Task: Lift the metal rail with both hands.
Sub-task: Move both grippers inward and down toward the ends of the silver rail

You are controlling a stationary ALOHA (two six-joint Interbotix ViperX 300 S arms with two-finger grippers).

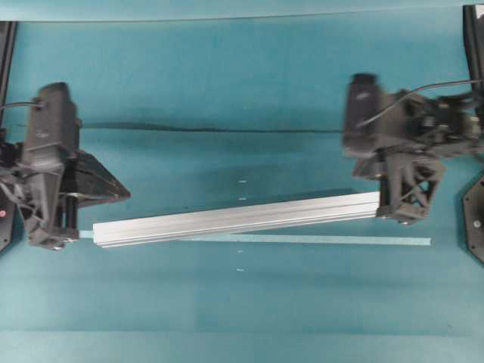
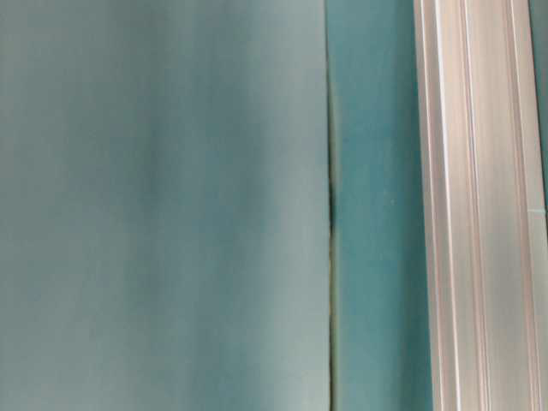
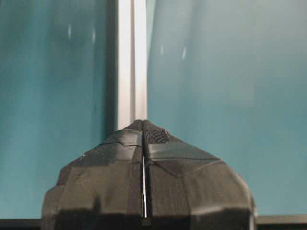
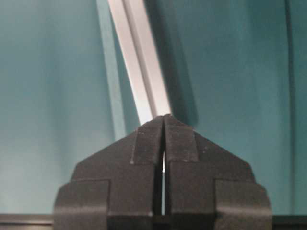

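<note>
As seen overhead, metal rail (image 1: pixel 238 220) spans both | right end effector (image 1: pixel 399 214) hovers above it

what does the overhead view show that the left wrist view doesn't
Only the overhead view shows the whole metal rail lying at a slant, the right gripper at its far end, and the pale tape strip on the table. Only the left wrist view shows the left gripper close up, its fingers pressed together with the rail running away from the tips. Both show the rail and the left gripper on the teal table.
</note>
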